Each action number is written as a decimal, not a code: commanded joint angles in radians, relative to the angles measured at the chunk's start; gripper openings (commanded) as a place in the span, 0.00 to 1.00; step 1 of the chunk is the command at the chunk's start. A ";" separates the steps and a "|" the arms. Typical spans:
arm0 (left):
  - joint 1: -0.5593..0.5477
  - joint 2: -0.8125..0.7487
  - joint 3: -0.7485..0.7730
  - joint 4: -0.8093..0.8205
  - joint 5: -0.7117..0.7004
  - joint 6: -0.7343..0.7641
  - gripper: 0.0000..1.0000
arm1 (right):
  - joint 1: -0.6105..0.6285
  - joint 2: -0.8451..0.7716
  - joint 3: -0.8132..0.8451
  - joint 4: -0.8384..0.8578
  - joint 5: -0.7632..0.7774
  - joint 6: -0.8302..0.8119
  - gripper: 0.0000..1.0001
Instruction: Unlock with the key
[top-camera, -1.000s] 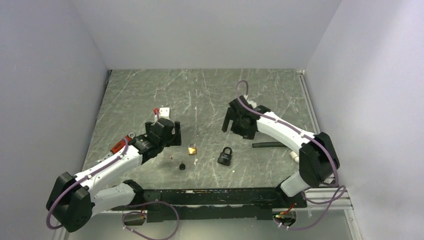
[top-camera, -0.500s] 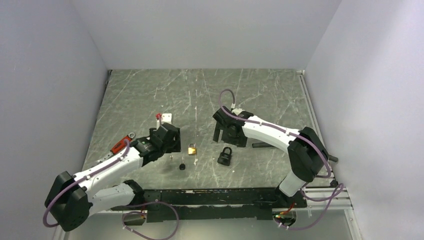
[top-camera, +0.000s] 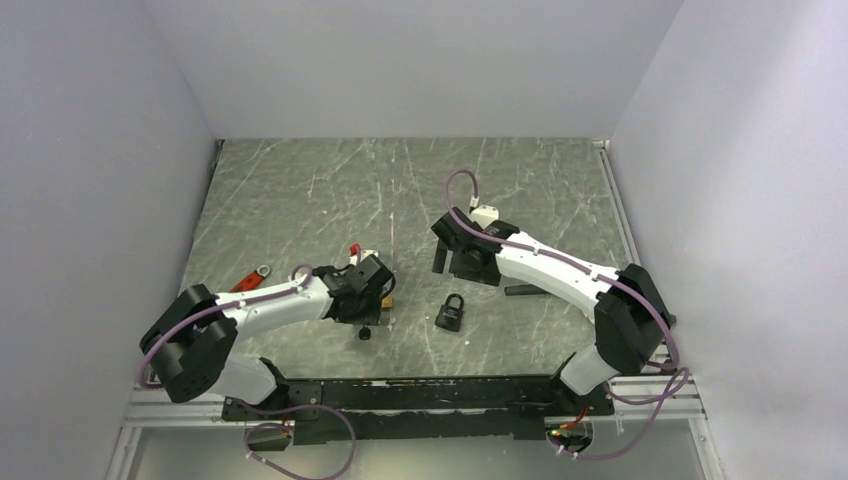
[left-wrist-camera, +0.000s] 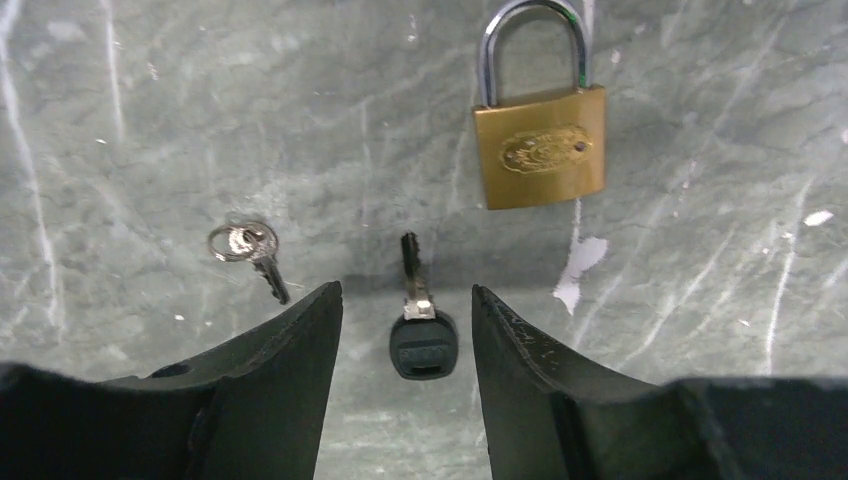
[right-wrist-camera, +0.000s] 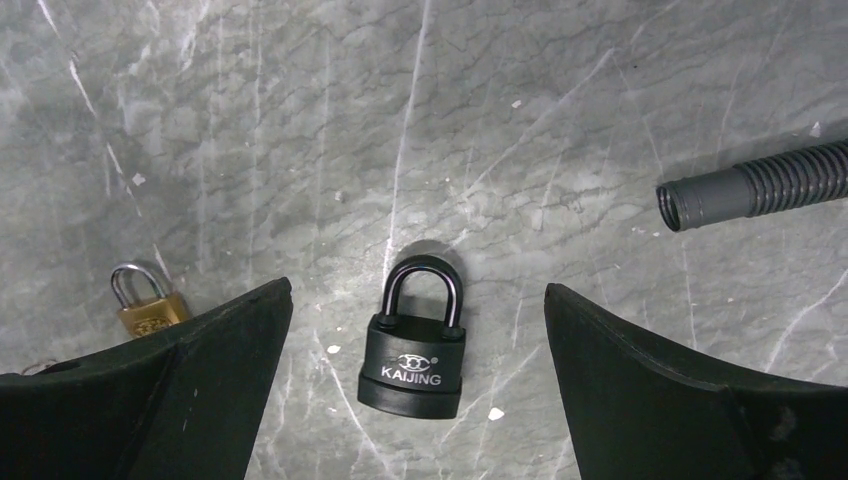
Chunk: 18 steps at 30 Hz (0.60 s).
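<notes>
The key (left-wrist-camera: 422, 345), black rounded head and short silvery blade, lies flat on the table between my left gripper's open fingers, blade pointing away; it also shows in the top view (top-camera: 365, 333). My left gripper (left-wrist-camera: 406, 292) is open and empty, just above it. The brass padlock (left-wrist-camera: 540, 150) lies beyond the key, shackle away. The black padlock (right-wrist-camera: 415, 365) lies flat below my right gripper (right-wrist-camera: 417, 288), which is wide open and empty above it. In the top view the black padlock (top-camera: 450, 313) is near my right gripper (top-camera: 455, 265).
A small silver key on a ring (left-wrist-camera: 250, 250) lies left of the black-headed key. A grey corrugated tube (right-wrist-camera: 750, 195) lies right of the black padlock. A red-handled tool (top-camera: 245, 283) lies at the left. Grey walls enclose the table.
My left arm has swung right and down over the key, partly covering the brass padlock in the top view. My right gripper moved left toward the black padlock, then back a little.
</notes>
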 joint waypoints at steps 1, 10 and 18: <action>-0.023 0.013 0.063 -0.087 0.076 -0.076 0.58 | 0.000 -0.041 -0.027 0.002 0.036 -0.003 1.00; -0.041 0.055 0.102 -0.186 0.091 -0.129 0.60 | 0.000 -0.032 -0.039 0.025 0.039 -0.019 1.00; -0.040 0.167 0.082 -0.109 0.064 -0.140 0.52 | 0.000 -0.038 -0.051 0.034 0.043 -0.025 1.00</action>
